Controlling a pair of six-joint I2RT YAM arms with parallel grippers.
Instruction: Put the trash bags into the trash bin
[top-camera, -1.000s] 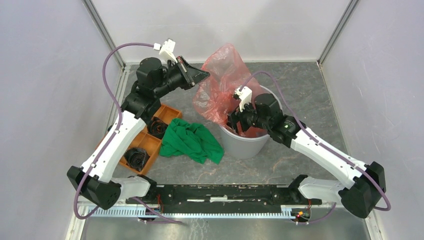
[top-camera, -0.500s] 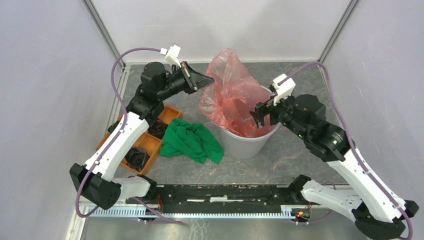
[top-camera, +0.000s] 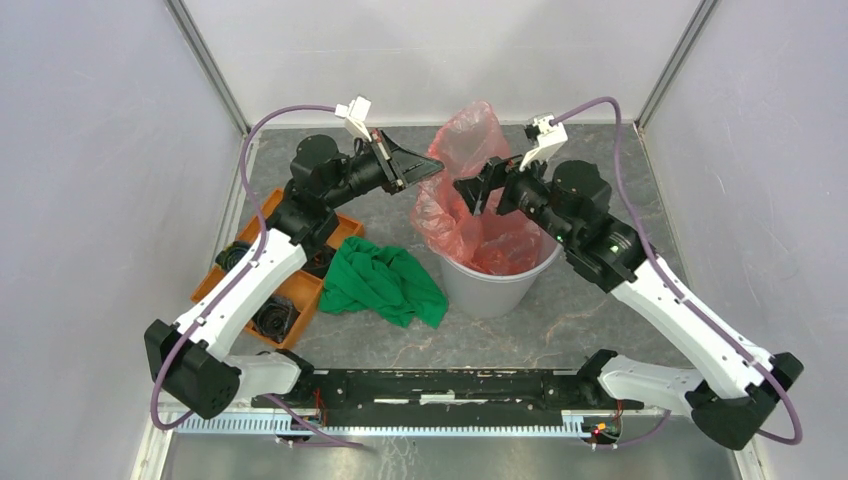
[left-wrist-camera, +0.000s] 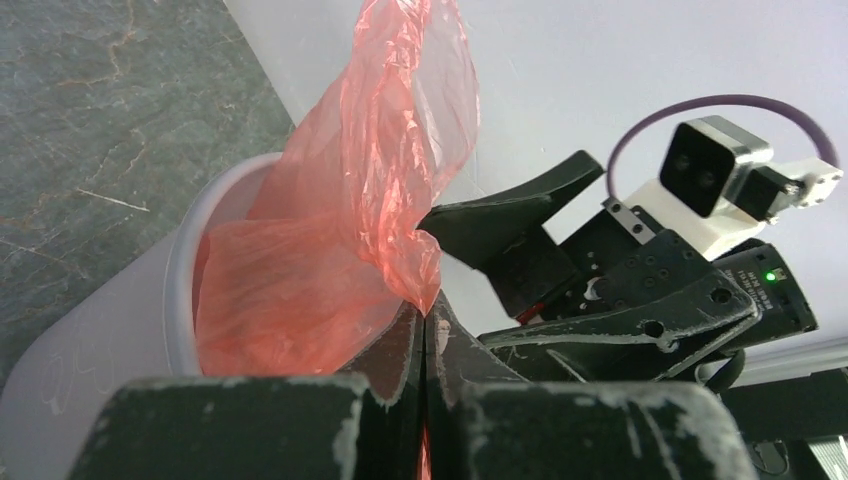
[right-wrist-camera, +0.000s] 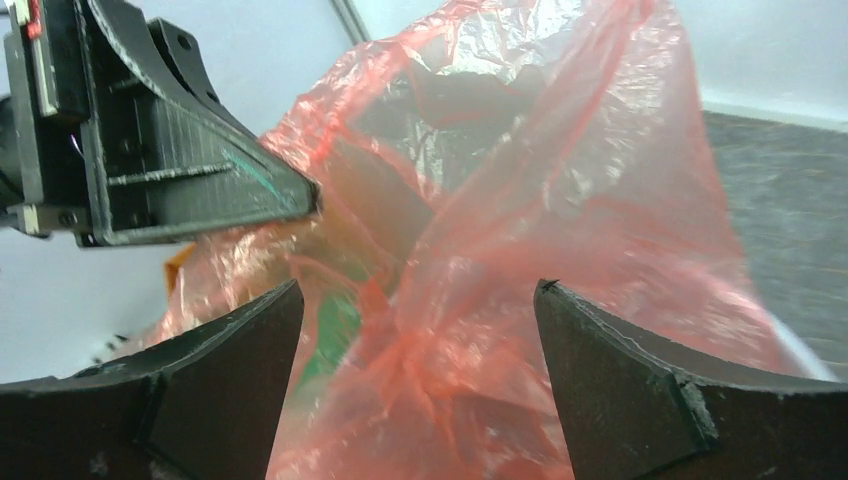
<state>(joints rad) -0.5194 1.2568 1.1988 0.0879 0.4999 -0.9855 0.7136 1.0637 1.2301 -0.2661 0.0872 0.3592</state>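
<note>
A thin red-pink trash bag (top-camera: 470, 170) stands partly inside the round grey-white trash bin (top-camera: 495, 285), with its upper part rising above the rim. My left gripper (top-camera: 438, 163) is shut on the bag's upper left edge and holds it up; in the left wrist view the film (left-wrist-camera: 385, 170) comes out of the closed tips (left-wrist-camera: 425, 322) above the bin (left-wrist-camera: 120, 330). My right gripper (top-camera: 470, 190) is open and raised above the bin, facing the bag from the right. In the right wrist view the bag (right-wrist-camera: 520, 220) fills the space between my fingers (right-wrist-camera: 420, 300).
A green cloth (top-camera: 385, 283) lies on the table left of the bin. An orange compartment tray (top-camera: 300, 283) with black rolls sits further left under my left arm. Enclosure walls stand at the back and sides.
My right gripper has come up out of the bin and moved back-left to the bag's upper part. My left gripper has shifted right, holding the bag at about the same height.
</note>
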